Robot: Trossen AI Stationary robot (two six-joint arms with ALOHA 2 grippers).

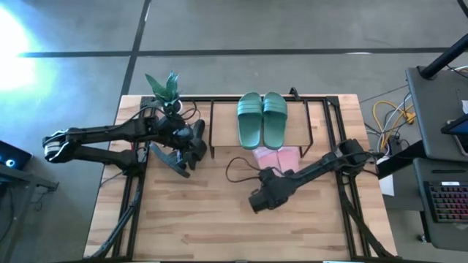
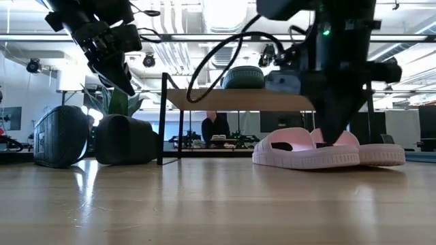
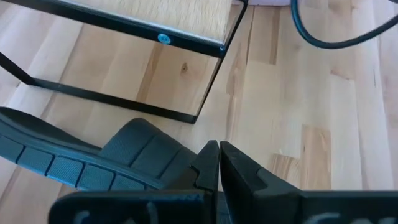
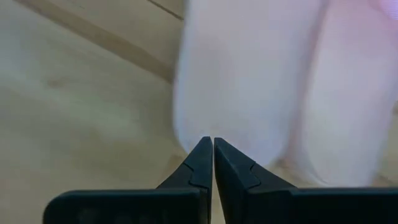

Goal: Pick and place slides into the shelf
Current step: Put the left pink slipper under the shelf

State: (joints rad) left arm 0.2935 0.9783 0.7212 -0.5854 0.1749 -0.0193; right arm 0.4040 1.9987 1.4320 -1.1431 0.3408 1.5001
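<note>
The shelf (image 1: 219, 126) stands at the table's far side, and the dark green pair (image 1: 262, 120) lies on its top board (image 2: 231, 100). The pale pink pair (image 1: 276, 155) rests sole-down on the table, half under that board (image 2: 306, 151). Two black slides (image 1: 174, 158) stand on their sides left of the shelf (image 2: 61, 136) (image 2: 126, 139). My left gripper (image 3: 219, 149) is shut and hangs above the black slides (image 2: 127, 85). My right gripper (image 4: 212, 144) is shut, its tips at the pink pair's near end (image 2: 329, 139). My right gripper points its shut fingers (image 4: 202, 155) slanting down from the near side at the near end of one pink slide (image 4: 242, 93). Whether they touch it cannot be told. The slide lies flat on the table.
A small potted plant (image 1: 164, 88) stands at the table's far left, behind the left arm. A black cable (image 1: 238, 172) loops over the table beside the right arm. Bare tabletop (image 1: 219, 226) stretches along the near side. A desk with equipment (image 1: 439, 109) stands right of the table.
</note>
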